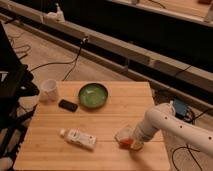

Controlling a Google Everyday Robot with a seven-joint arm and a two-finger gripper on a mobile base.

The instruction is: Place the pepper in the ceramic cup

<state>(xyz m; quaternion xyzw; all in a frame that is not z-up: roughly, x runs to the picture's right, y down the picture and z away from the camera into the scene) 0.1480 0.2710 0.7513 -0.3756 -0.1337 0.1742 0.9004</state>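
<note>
Arm's gripper (131,142) low at front right of light wooden table (110,120), over small red-orange pepper (124,144); whether open or holding, cannot tell. White ceramic cup (48,91) well apart, far left. Risk: weak grasp drops pepper crossing round green bowl (93,95).

no readable text anywhere, gripper (129,142) low at the table's (111,119) front right

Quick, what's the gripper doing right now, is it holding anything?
Gripper: low over the front right of the table, right at the pepper; open, closed or holding cannot be told.
</note>
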